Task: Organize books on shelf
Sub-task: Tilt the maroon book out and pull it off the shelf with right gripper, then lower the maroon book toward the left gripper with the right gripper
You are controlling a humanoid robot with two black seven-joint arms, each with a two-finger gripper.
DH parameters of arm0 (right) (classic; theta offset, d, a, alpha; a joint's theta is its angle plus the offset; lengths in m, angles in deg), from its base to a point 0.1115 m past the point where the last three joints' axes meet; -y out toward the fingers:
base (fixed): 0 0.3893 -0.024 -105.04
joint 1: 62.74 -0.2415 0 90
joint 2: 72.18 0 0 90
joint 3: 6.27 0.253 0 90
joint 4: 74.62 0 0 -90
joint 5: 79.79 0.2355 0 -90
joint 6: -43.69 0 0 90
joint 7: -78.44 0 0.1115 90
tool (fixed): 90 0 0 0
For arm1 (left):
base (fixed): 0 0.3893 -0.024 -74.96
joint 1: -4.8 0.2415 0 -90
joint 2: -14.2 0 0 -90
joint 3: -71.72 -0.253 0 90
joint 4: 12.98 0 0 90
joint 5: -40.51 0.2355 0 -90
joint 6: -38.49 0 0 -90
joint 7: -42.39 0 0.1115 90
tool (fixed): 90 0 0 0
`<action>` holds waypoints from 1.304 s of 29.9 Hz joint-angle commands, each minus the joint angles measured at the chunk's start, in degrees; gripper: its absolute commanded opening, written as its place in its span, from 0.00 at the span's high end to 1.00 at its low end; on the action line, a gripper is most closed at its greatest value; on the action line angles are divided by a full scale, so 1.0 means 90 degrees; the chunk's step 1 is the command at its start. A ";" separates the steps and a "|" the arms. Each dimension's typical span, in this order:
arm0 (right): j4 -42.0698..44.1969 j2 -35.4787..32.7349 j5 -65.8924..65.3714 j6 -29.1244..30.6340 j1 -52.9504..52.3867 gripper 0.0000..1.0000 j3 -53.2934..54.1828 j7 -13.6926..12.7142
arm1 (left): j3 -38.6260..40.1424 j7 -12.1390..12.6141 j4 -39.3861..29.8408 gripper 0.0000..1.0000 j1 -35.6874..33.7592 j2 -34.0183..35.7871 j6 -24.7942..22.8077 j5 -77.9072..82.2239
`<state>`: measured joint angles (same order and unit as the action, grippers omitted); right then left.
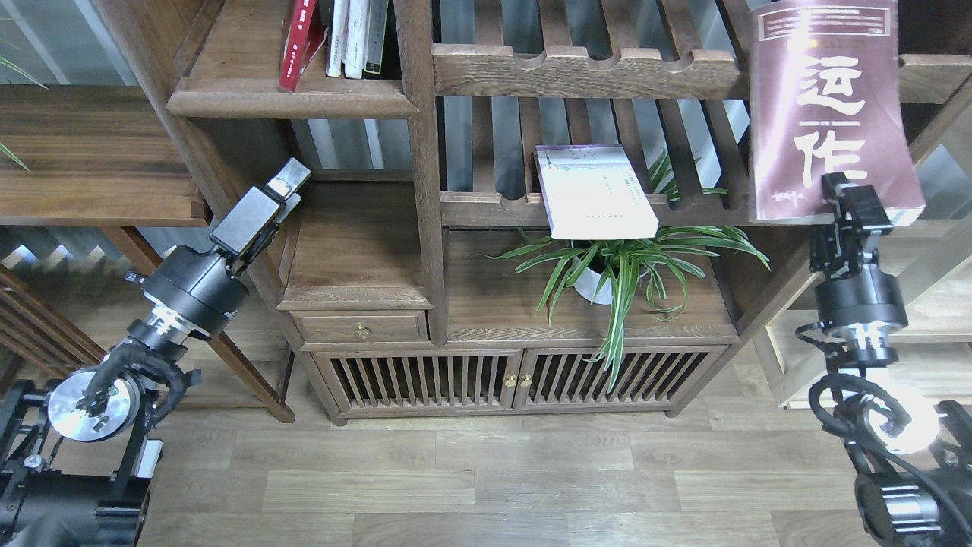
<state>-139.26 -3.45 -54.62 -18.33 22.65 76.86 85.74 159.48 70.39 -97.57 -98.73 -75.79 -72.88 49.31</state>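
My right gripper [844,199] is shut on the bottom edge of the dark maroon book [828,106] with large white characters, holding it up in front of the slatted rack at the upper right. A pale lavender-white book [594,191] lies tilted on the lower slatted rack, overhanging its front rail. The red book [298,42] leans among other upright books on the shelf [288,99] at the upper left. My left gripper [287,181] hangs below that shelf, beside the bookcase post, with nothing in it; its fingers look closed together.
A potted spider plant [615,266] stands under the lavender book on the cabinet top. A small drawer [363,328] and slatted cabinet doors [501,380] sit below. White and dark upright books [355,38] fill the shelf's right end. Wooden floor lies in front.
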 commanded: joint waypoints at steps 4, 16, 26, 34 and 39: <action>0.0063 0.0009 0.0084 0.0002 0.0083 0.87 0.0108 -0.0001 | -0.0015 0.0000 -0.0005 0.01 0.0029 -0.0002 -0.0009 0.0000; 0.0258 0.0009 0.0280 0.0002 0.0503 0.87 0.0372 0.0029 | -0.0084 0.0000 -0.0005 0.01 0.0098 -0.0002 -0.0009 0.0000; 0.0531 0.0038 0.0299 0.0002 0.0845 0.87 0.0421 0.0029 | -0.0113 0.0000 -0.0015 0.01 0.0137 -0.0002 -0.0009 0.0000; 0.0737 0.0048 0.0339 0.0002 0.1187 0.87 0.0509 0.0029 | -0.0113 0.0000 -0.0005 0.01 0.0137 -0.0002 -0.0009 0.0000; 0.0747 0.0048 0.0339 0.0002 0.1372 0.87 0.0509 0.0029 | -0.0113 0.0000 -0.0005 0.01 0.0156 -0.0002 -0.0009 0.0000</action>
<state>-132.54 -3.02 -51.58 -18.33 34.20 81.45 86.01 158.46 70.39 -97.66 -97.45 -75.81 -72.96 49.30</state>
